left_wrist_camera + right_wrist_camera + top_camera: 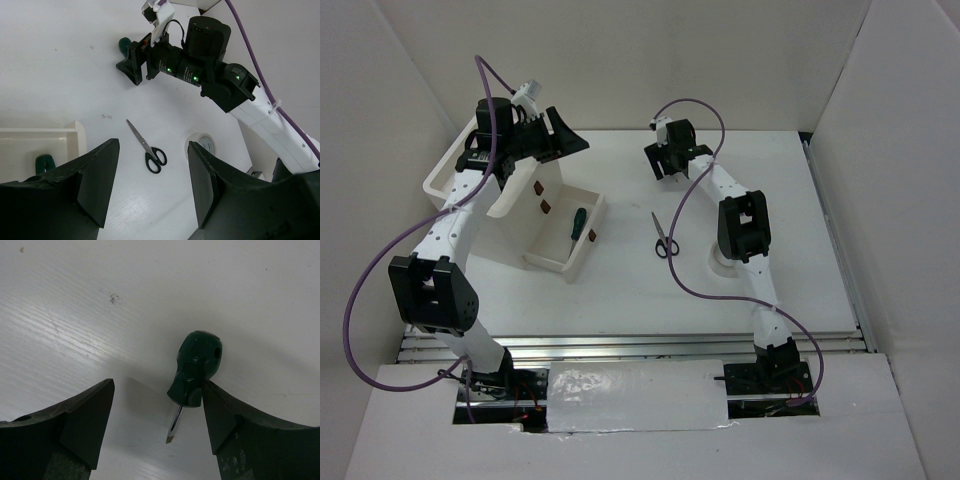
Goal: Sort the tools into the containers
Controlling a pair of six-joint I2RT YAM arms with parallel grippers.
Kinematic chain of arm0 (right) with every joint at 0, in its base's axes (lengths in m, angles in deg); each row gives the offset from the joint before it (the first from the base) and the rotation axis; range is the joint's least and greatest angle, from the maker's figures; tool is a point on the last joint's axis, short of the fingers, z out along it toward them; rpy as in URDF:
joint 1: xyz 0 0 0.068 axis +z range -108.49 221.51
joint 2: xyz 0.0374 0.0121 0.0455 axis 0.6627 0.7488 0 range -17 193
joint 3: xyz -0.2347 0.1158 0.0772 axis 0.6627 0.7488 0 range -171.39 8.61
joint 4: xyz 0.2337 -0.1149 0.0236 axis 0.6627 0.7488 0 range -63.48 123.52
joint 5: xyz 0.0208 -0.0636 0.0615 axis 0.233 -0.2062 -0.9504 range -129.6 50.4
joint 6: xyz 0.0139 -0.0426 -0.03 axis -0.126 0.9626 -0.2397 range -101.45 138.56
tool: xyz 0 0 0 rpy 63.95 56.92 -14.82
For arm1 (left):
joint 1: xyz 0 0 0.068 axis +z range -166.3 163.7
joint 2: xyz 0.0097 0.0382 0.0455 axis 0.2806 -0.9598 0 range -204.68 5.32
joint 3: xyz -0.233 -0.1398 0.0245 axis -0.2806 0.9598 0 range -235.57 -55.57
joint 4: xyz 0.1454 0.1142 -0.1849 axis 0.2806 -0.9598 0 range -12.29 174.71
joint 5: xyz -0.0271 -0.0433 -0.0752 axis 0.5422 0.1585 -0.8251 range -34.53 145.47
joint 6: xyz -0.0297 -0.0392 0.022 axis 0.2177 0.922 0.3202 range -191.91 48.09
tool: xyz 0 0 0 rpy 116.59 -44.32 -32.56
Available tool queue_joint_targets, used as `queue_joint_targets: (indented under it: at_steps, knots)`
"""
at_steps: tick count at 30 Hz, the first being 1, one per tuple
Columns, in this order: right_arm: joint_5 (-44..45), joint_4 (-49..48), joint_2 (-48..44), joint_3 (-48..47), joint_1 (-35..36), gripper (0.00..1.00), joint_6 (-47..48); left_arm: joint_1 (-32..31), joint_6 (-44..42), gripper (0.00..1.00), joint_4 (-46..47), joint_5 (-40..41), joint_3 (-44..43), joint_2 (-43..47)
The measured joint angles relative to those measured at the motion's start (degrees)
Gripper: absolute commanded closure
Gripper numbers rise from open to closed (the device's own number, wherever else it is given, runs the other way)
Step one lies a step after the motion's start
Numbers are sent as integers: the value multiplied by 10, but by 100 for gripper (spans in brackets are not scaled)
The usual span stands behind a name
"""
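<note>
The short stubby green-handled screwdriver [196,365] lies on the table between the fingers of my open right gripper [157,415]; the right finger [220,412] touches its handle. In the top view the right gripper [667,168] hides it. The longer green screwdriver [577,222] lies in the pulled-out white drawer [545,258]. Black-handled scissors [663,238] lie on the table, also in the left wrist view [150,150]. The white tape roll [204,145] lies beside the right arm. My left gripper [555,150] is open and empty, held high above the white cabinet [445,172].
The cabinet stands at the far left with closed drawers showing red-brown handles [546,207]. White walls enclose the table on three sides. The right arm's elbow [745,225] hangs over the tape roll area.
</note>
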Motion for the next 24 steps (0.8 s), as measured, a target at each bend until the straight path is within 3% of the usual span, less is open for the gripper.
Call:
queue_joint_targets:
  at_steps: [4, 12, 24]
  knots:
    - [3, 8, -1, 1, -3, 24, 17, 0, -4, 30, 0, -4, 0, 1]
    - [17, 23, 0, -12, -7, 45, 29, 3, -4, 30, -1, -5, 0, 1]
    - [79, 32, 14, -32, -10, 47, 47, 9, -4, 30, -2, -5, 0, 1]
